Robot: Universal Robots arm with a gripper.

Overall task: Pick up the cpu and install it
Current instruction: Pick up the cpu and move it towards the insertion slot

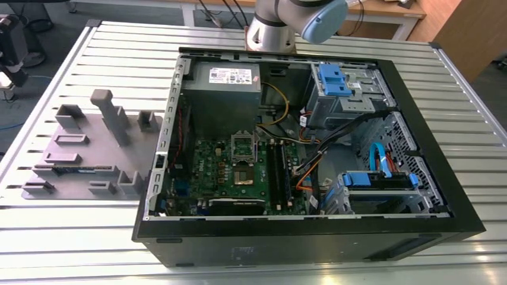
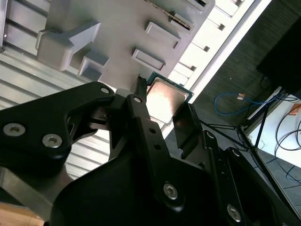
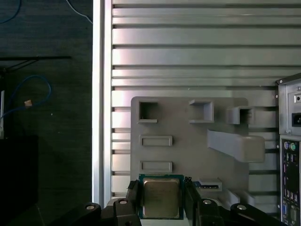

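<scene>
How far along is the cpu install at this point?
Done: the gripper looks closed on the cpu, over the edge of the grey parts tray. In hand: the cpu, seen gripped in both wrist views. Left: the install itself; the cpu is not yet on the motherboard inside the open computer case.

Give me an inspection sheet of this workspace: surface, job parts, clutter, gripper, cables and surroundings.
Surface: slatted metal table, carrying everything.
Job's things: cpu, silver top showing, held in the gripper; open computer case with its motherboard exposed.
Clutter: grey holder tray beside the case, on the exterior view's left.
Grippers: shut on the cpu, above the tray.
Cables: orange, yellow and black wires inside the case; blue cable on the floor.
Surroundings: dark floor; wooden bench beyond the table.
</scene>
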